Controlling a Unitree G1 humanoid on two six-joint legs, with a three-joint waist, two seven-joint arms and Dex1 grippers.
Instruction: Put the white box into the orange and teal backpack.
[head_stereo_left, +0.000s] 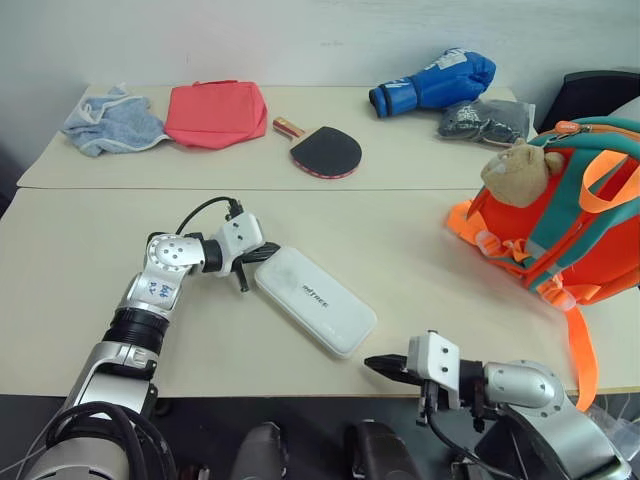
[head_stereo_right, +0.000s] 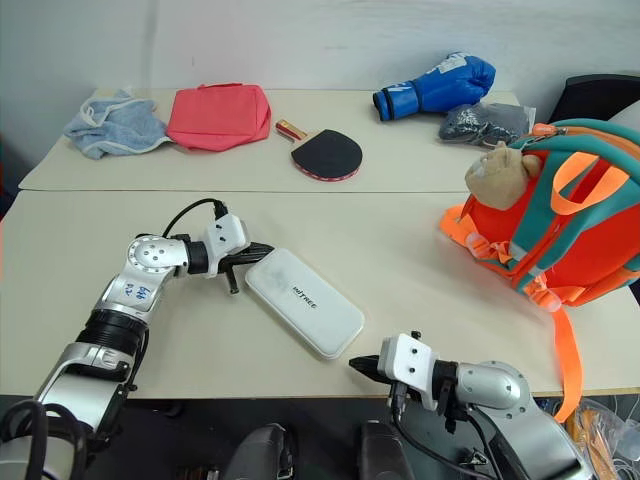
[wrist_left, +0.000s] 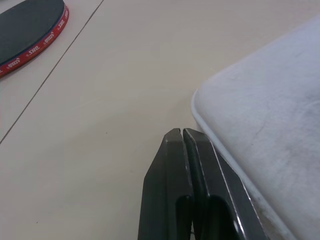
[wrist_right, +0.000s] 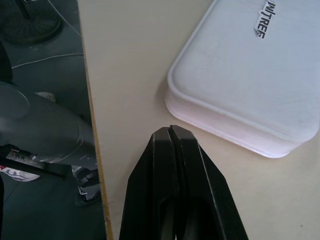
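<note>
Lying outside the orange backpack (head_stereo_left: 560, 215), white box (head_stereo_left: 315, 300).

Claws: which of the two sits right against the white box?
The left claw, shut, at the white box's far end. The right claw, also shut, sits short of the near end.

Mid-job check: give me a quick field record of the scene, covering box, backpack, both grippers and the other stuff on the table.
box: white box flat on the near table, not in the bag
backpack: orange and teal backpack on the table's right side, teddy charm on it
left gripper: shut, tips at the box's far-left end
right gripper: shut, near the table's front edge, just short of the box
far table: grey cloth, red pouch, paddle, blue boxing glove
</note>
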